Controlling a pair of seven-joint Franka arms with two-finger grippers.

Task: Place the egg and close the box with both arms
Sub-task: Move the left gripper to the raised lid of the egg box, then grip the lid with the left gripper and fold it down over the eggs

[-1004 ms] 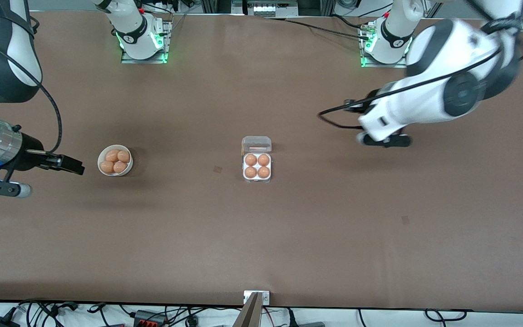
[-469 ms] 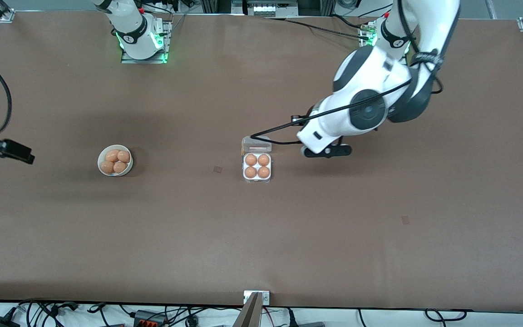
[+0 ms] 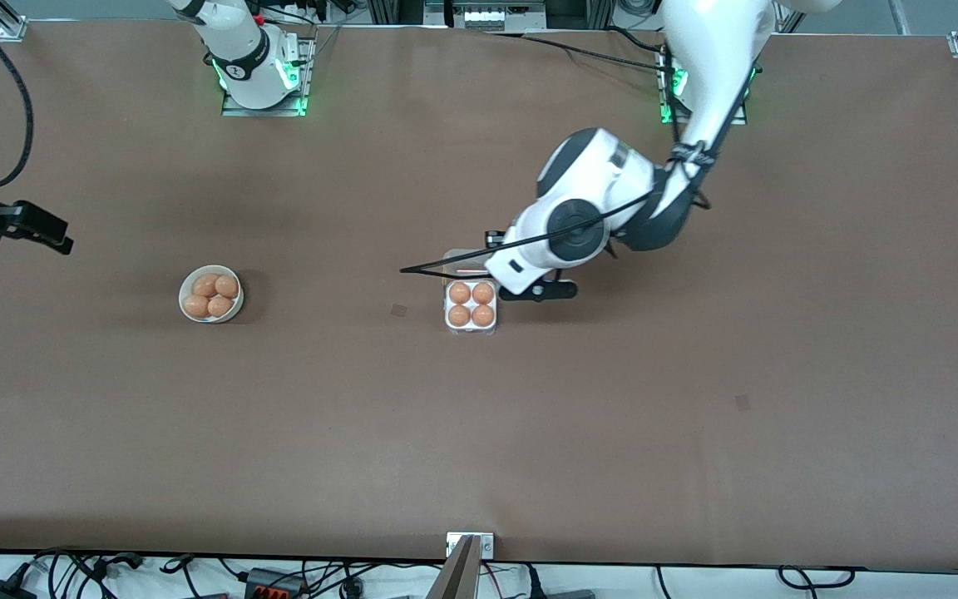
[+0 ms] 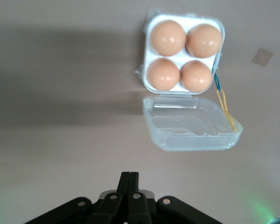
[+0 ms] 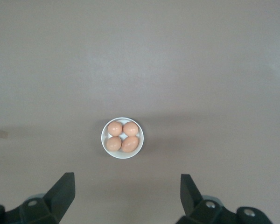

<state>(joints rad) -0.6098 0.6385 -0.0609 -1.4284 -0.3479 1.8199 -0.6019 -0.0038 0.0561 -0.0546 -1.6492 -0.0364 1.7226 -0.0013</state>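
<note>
The box (image 3: 471, 307) sits near the middle of the brown desk (image 3: 695, 433), and all four cells are filled, each with a tan-orange egg (image 4: 168, 37). The clear lid (image 4: 192, 123) is swung open, hinged along the edge of the tray that lies farther from the front camera, and it looks tilted up off the desk. A thin yellow and blue band (image 4: 222, 100) runs along one side of the lid.

The left arm (image 3: 604, 208) reaches in from its base and hangs over the desk right by the open lid. The left end effector (image 4: 129, 186) is clenched, fingers pressed together with nothing between them, and the wrist view shows its tips apart from the lid's rim, not touching.

Toward the right arm's end of the desk, well apart from the box, stands a round white bowl (image 3: 211, 294) with four more eggs in it.

The right end effector (image 5: 126, 193) is released, its two fingers spread wide and empty, hanging high with the bowl showing between them in its wrist view. In the front view only its dark body (image 3: 26, 225) shows at the picture's edge.
</note>
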